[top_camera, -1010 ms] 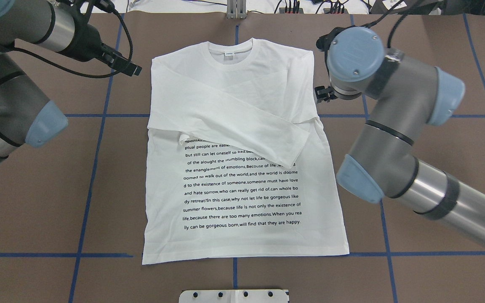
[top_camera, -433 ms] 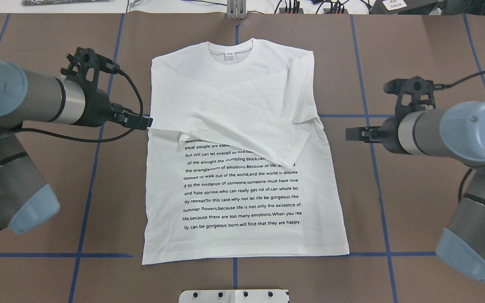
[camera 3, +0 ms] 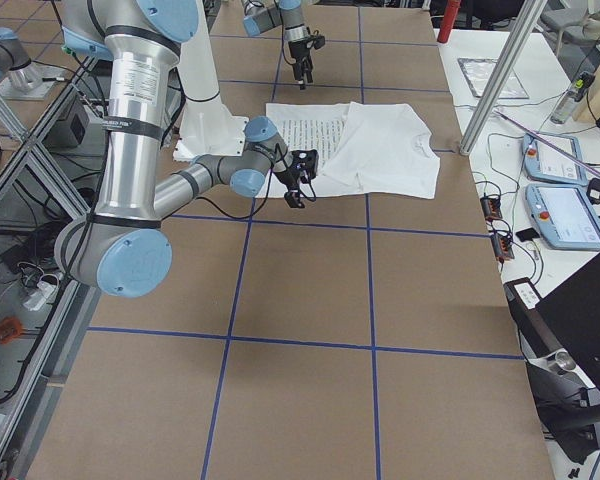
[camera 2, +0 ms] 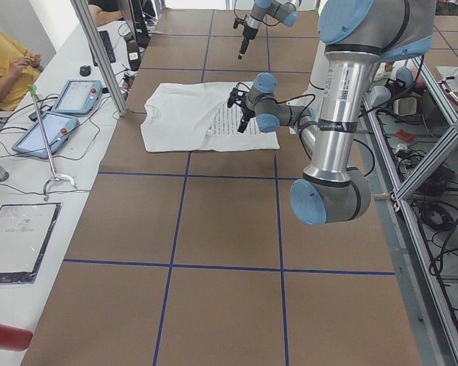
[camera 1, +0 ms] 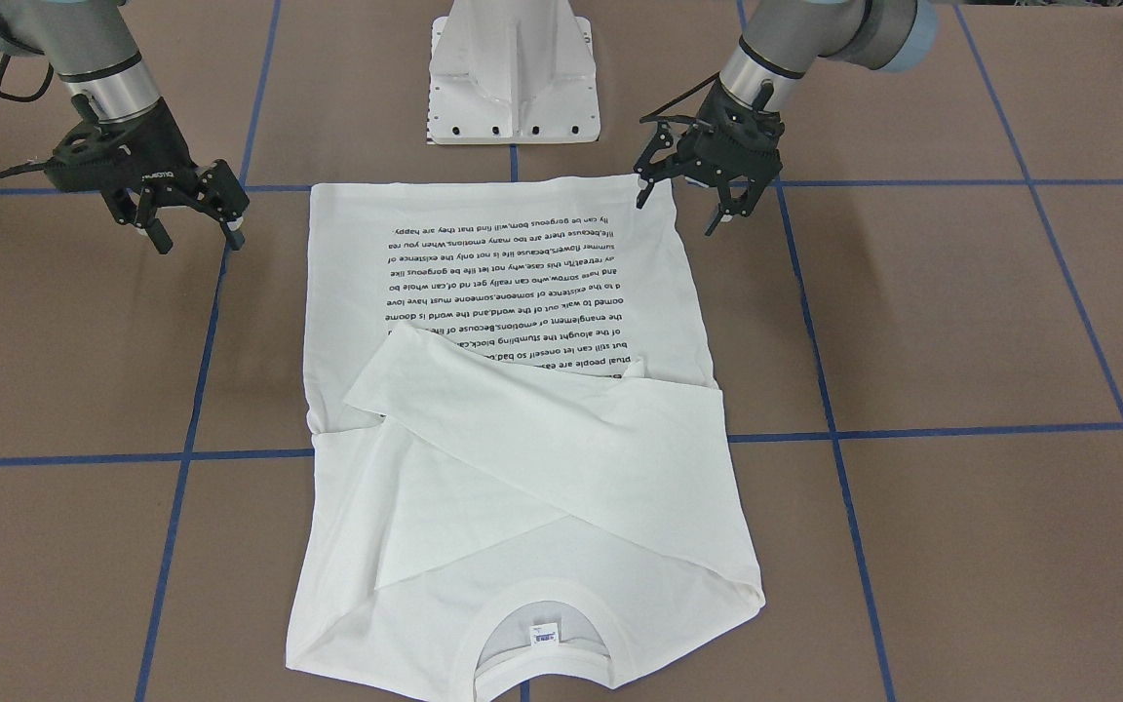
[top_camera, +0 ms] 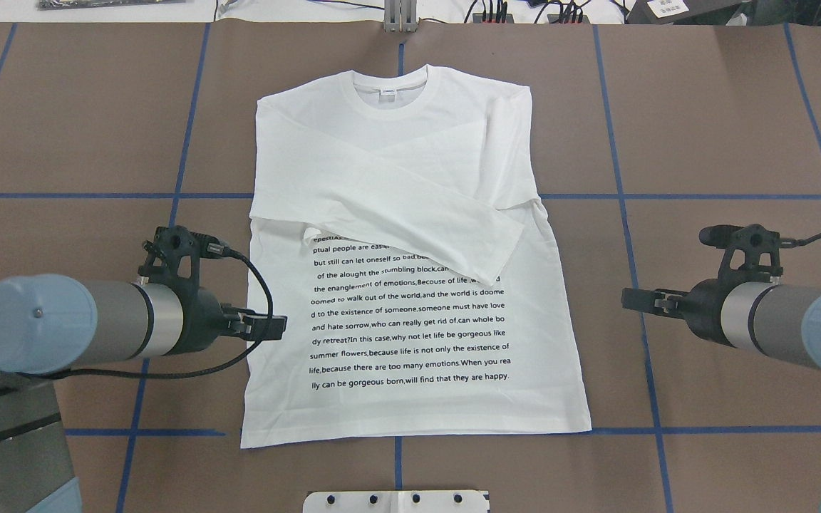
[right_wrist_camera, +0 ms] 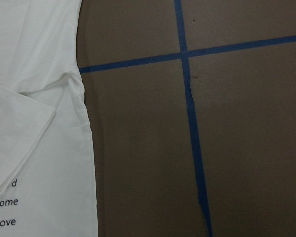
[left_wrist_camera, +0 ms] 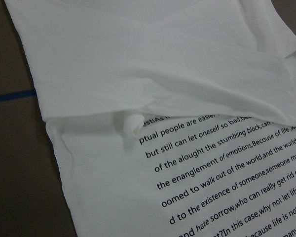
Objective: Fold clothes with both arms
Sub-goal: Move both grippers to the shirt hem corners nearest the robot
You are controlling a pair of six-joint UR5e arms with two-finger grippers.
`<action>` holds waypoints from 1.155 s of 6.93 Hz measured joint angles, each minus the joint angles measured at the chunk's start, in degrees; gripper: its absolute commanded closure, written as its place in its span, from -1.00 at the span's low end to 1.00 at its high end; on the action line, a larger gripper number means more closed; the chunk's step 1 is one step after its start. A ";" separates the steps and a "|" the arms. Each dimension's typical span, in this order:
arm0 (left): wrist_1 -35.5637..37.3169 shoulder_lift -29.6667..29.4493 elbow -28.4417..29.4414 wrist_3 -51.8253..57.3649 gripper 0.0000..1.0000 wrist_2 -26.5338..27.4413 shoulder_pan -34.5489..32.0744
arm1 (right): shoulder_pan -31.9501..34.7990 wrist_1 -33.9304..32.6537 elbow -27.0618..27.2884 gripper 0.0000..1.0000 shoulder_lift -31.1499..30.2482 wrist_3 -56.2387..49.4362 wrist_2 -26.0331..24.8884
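Between our fingers the T-shirt [top_camera: 410, 164] lies flat. The left gripper [camera 1: 678, 213] and right gripper [camera 1: 198, 239] have moved toward its hem, both spread wide and empty, probably for the bottom fold.

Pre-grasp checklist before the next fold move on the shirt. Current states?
1. Left pincer open: ok.
2. Right pincer open: ok.
3. T-shirt free of both pincers: ok.
4. Sleeves crossed over the chest: ok.
5. Hem lying flat: ok.
6. Right pincer over fabric: not ok, it sits beside the shirt over bare table.
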 measured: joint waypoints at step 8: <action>10.59 2.32 -0.24 -17.71 0.18 8.45 15.22 | -9.85 -18.37 7.15 -1.00 1.78 6.60 -4.81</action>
